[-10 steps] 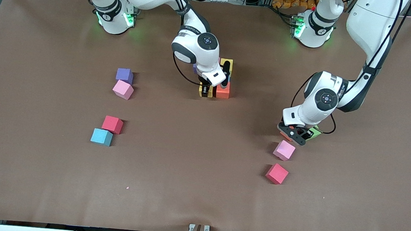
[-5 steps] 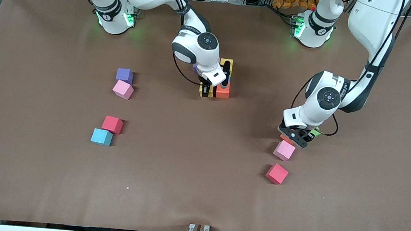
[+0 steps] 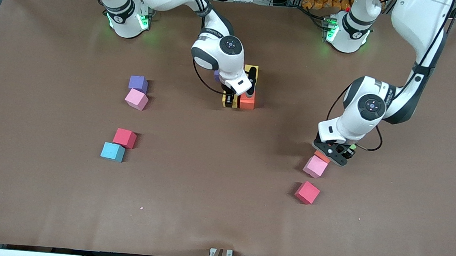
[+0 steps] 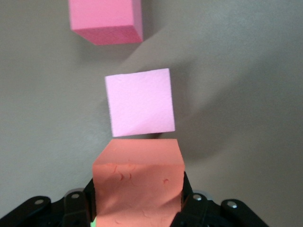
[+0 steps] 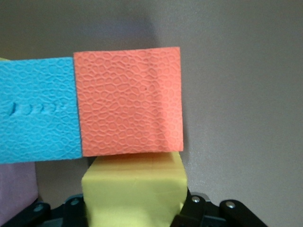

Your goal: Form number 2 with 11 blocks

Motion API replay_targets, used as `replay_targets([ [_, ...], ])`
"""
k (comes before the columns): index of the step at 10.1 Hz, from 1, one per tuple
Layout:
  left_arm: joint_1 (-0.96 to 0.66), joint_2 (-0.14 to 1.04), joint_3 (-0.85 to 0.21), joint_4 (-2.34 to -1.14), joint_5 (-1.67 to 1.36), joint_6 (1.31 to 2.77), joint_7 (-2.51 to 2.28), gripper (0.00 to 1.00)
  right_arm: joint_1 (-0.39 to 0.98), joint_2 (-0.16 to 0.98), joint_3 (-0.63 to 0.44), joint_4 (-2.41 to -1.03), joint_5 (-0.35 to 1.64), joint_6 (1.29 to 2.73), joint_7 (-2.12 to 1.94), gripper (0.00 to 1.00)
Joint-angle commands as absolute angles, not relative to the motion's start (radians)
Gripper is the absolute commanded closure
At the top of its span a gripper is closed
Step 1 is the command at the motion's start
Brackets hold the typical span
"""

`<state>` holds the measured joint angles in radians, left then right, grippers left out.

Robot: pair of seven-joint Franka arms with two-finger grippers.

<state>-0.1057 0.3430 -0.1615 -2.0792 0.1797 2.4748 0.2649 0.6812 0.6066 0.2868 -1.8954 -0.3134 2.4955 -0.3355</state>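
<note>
I see my left gripper (image 3: 333, 156) pinching an orange cube (image 4: 138, 182); my right gripper (image 3: 230, 99) pinches a yellow cube (image 5: 134, 189).

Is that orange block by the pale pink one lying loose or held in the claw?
Held. In the left wrist view, the left end effector is shut on the orange block, dark fingers pressed against both sides, beside the pale pink block.

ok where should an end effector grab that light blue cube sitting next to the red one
Take the light blue cube from straight above, fingers on its two free side faces that run alongside the red cube, not the face toward it. The red cube sits close at one upper corner, so that side probably leaves no finger room. Flat, parallel foam faces suit a pinch.
</note>
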Motion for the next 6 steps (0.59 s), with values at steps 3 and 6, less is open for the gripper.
replay_targets([
  [3, -0.101, 0.287, -0.150, -2.057, 0.186, 2.387, 0.308, 0.36, 0.692, 0.629, 0.290, -1.875, -0.316, 2.505, -0.327, 0.61],
  [6, -0.103, 0.265, -0.146, -2.030, 0.186, 2.340, 0.308, 0.36, 0.695, 0.632, 0.288, -1.873, -0.316, 2.516, -0.325, 0.61],
])
